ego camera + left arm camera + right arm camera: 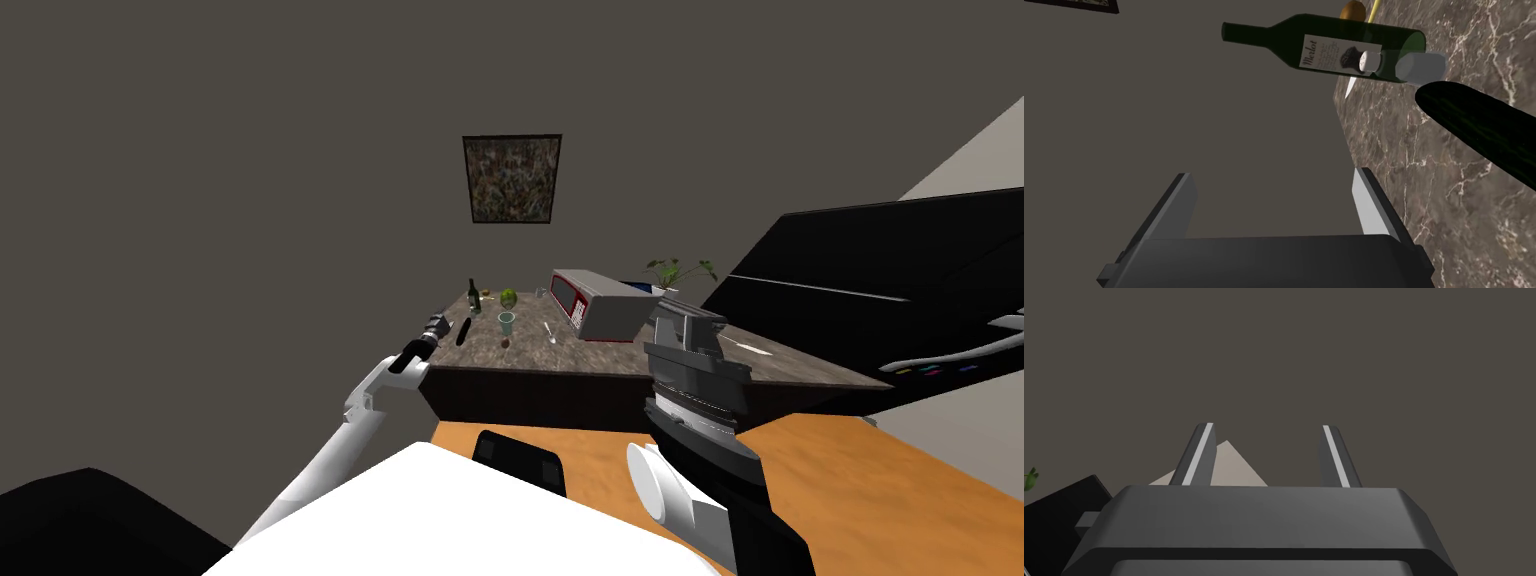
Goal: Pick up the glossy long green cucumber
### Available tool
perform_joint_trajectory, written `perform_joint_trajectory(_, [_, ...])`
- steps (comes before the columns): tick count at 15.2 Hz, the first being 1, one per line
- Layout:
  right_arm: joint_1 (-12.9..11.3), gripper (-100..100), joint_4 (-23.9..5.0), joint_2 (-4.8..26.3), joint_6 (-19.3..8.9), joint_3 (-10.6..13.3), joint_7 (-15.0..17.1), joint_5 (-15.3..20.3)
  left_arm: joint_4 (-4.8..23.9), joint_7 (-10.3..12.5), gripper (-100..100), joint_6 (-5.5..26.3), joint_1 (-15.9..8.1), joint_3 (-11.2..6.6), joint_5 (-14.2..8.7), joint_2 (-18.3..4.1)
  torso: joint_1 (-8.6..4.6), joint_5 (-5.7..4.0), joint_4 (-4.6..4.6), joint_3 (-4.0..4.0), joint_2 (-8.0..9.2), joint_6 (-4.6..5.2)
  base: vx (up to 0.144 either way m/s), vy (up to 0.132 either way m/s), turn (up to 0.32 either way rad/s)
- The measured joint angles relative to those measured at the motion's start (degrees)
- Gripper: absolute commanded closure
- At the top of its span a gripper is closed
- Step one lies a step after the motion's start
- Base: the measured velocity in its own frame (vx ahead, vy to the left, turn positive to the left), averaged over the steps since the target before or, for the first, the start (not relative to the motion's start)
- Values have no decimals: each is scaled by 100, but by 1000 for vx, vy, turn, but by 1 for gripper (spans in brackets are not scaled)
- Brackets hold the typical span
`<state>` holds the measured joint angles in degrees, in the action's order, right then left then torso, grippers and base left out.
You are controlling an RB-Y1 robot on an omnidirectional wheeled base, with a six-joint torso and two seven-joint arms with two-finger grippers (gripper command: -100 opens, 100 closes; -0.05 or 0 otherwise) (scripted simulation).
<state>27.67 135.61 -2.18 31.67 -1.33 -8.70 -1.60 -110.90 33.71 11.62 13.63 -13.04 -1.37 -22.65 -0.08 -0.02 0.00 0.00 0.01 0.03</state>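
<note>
The cucumber is a long, very dark green shape lying on the brown marbled counter near its left edge. In the left wrist view the cucumber lies just off to one side of my open left gripper, past the outside of one finger, with nothing between the fingers. In the head view my left gripper hovers at the counter's left edge, beside the cucumber. My right gripper is open and empty, raised at the right.
Beyond the cucumber stand a dark green wine bottle, a white salt shaker and a knife. Further along the counter are a glass, a green fruit, a red-fronted microwave and a potted plant.
</note>
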Motion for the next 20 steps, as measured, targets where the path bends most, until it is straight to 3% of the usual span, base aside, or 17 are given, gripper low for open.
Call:
perform_joint_trajectory(8, [1,0,0,0,0,0,0,0,574,820,-100,965,-387,-294,-137,-393,0,0,0,1,2,-3,-2,-22,-155])
perform_joint_trajectory(20, [1,0,0,0,0,-1,0,0,1702,2065,-100,2409,-1033,-747,-358,-989,3,1,0,0,1,-4,1,-19,-157])
